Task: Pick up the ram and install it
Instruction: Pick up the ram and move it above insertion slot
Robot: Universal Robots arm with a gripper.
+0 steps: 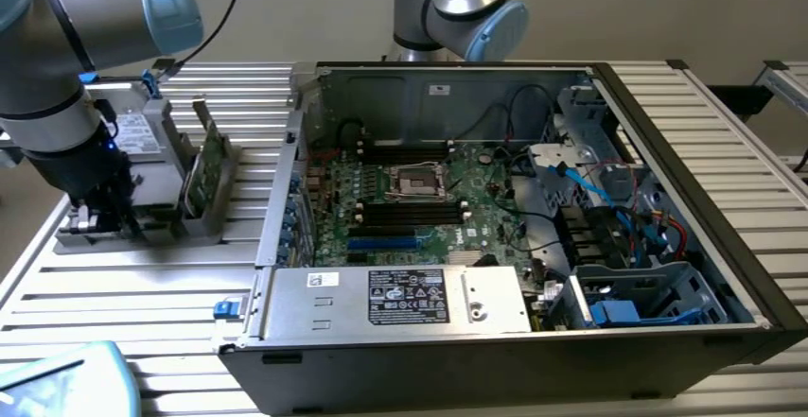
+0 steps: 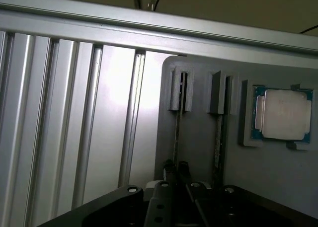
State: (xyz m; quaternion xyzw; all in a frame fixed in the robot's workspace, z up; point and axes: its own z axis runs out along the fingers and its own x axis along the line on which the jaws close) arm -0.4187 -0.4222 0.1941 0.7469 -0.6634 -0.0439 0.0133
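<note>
Two sticks stand on edge in the gray holder [image 2: 198, 108], each in its own slot. The ram [image 2: 177, 130] I'm on is in the slot farther from the holder's CPU [image 2: 285, 113] pocket; the second stick [image 2: 218, 137] is in the slot between.

My gripper [image 2: 177, 168] is drawn in to a narrow gap, fingertips [image 2: 170, 167] on either side of the ram's upper edge, pinching it. The ram is not lifted and sits seated in the holder.

The holder sits on the slatted counter [image 1: 127, 294]. The computer case [image 1: 417, 95] is beside the holder toward the exterior view's right, side off, motherboard [image 1: 430, 199] exposed.

Handling, my judgement: light, thin, stiff board, but fragile. Chips and the contact edge shouldn't get squeezed or scraped. A loose pinch would let it pivot, and any tilt would bind it in the slot. Best hold is across the two flat faces along the top edge, clear of the contacts, with a firm but not crushing squeeze.
</note>
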